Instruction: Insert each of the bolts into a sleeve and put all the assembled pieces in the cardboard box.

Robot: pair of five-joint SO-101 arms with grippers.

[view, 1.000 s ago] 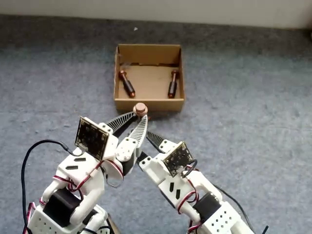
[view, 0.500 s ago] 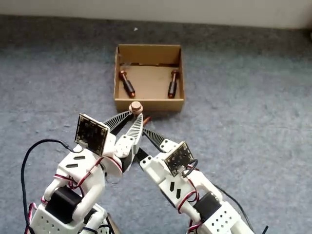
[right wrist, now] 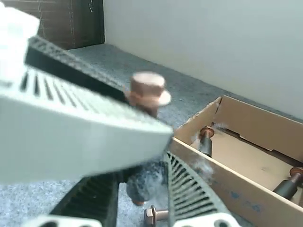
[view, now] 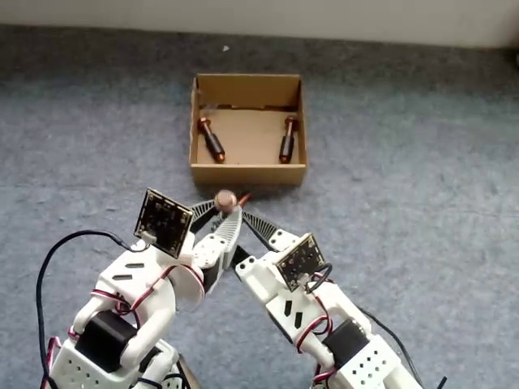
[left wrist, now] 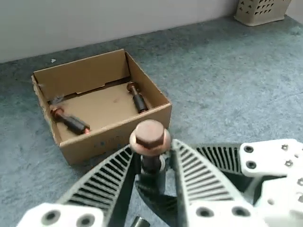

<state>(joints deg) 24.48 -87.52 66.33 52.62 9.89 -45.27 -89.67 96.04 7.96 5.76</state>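
The left claw (left wrist: 151, 152) is opening around a bolt (left wrist: 150, 136), its ribbed fingers (left wrist: 111, 177) on either side of the shank just under the head. The bolt stands upright, its copper-coloured flanged head up and clear above the fingertips. The lower part of the shank looks dark.

The right claw (right wrist: 142, 176) sits directly beneath, angled in from the right so that the two arms meet at one spot. A dark sleeve (right wrist: 144, 187) stands upright at this claw, in line with the bolt above it, with a copper tip showing at its lower end. Whether the right claw presses on the sleeve or stands apart from it, I cannot tell.

A loose bolt (right wrist: 155, 215) lies on its side on the grey, carpet-like tabletop (view: 405, 243), just beside the claws on their far right side and near the box.

The cardboard box (view: 247, 174) stands open-topped just beyond the claws, its near wall close to the upright bolt. Inside lie two assembled pieces, apart from each other: the left piece (view: 212, 139) near the left wall and tilted, the right piece (view: 288, 138) near the right wall.

A black cable (view: 49, 259) loops on the tabletop at the near left, by the left arm's base. A pale slotted basket (left wrist: 260, 12) stands far off by the wall (left wrist: 118, 14).
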